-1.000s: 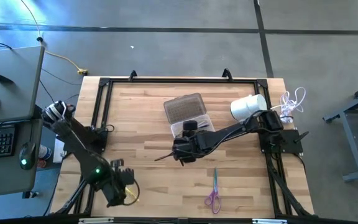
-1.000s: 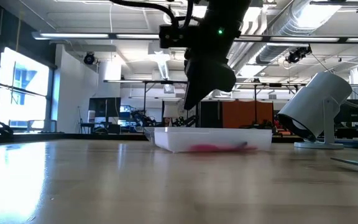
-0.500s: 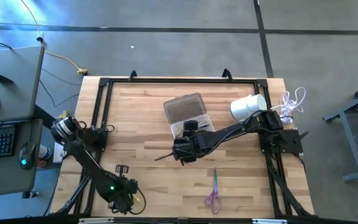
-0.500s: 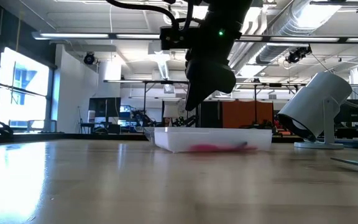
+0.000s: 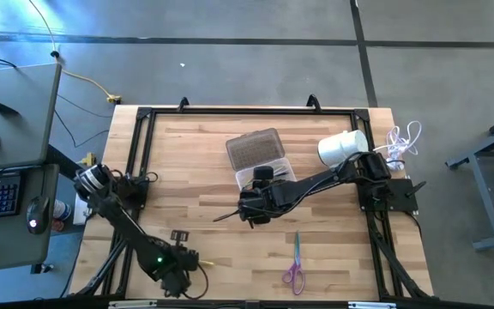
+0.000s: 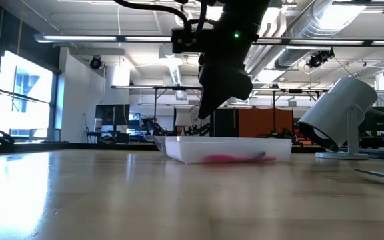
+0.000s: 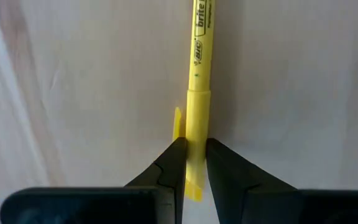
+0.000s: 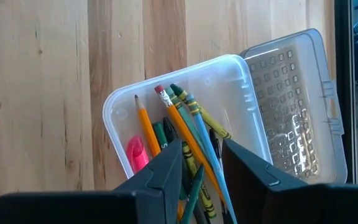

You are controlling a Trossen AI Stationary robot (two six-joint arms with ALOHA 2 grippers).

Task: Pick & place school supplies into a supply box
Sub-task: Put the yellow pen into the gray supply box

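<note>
Two arms over a wooden desk with an open supply box

Above the supply box's near end, the right end effector hovers empty, part open; well away from the box toward the desk's front-left corner, the left end effector grips a yellow highlighter; purple-handled scissors lie in front of the box.

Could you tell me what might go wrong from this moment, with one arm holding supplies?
The right gripper hovers empty above the open supply box; left there, it may get in the left arm's way. The left gripper pinches the yellow highlighter only near its end, so it could pivot or slip during the carry. The scissors lie near the front edge, possibly awkward to grasp flat.
</note>
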